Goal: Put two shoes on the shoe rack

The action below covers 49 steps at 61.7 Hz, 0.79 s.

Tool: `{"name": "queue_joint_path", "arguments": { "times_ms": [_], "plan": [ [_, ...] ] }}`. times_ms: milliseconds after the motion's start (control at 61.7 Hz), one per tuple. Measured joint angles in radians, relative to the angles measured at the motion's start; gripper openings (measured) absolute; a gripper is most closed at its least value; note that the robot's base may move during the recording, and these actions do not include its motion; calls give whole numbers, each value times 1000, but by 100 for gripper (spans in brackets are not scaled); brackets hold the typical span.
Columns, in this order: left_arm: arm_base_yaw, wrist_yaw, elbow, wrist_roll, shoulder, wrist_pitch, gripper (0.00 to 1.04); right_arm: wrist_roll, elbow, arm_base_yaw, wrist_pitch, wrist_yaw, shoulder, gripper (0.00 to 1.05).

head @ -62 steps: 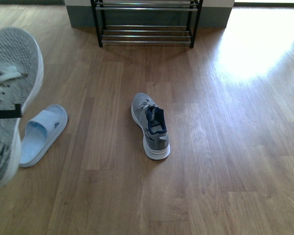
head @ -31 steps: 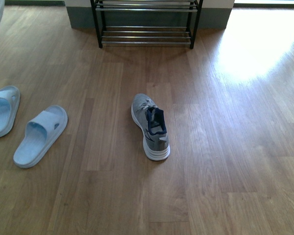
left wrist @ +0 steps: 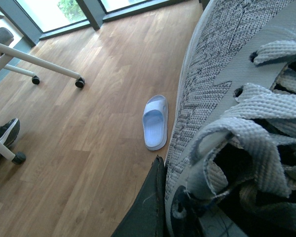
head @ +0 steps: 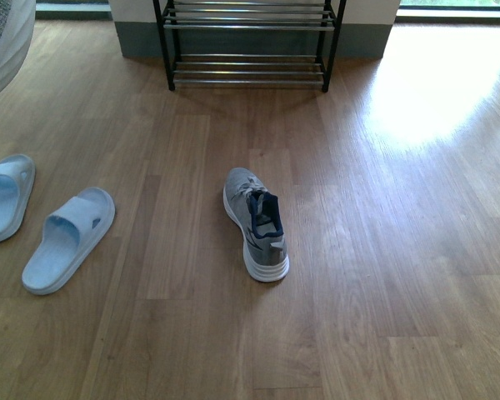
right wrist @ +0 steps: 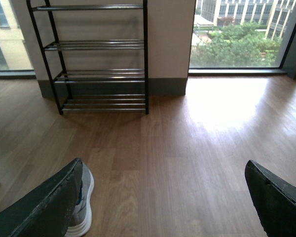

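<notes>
A first sneaker [left wrist: 227,74] is clamped in the left claw [left wrist: 187,212]. The right claw [right wrist: 163,197] is spread, empty; the second sneaker [right wrist: 84,207] is on the floor ahead of it and to the left, toe toward the rack [right wrist: 103,74].

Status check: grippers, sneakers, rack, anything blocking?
Left gripper shut on lifted sneaker. Right gripper open, empty. Second sneaker on floor; shoe rack bare. Two slippers off left, not blocking.

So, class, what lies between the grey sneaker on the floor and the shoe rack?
Nothing: in the front view only bare wooden floor runs from the sneaker to the shoe rack.
</notes>
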Motion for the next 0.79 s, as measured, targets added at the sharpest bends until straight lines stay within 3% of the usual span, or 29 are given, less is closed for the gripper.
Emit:
{"name": "queue_joint_path", "arguments": {
  "times_ms": [795],
  "plan": [
    [0,-6,0,0,0,0,2,0,0,0,0,-4,-1,96]
  ]
}}
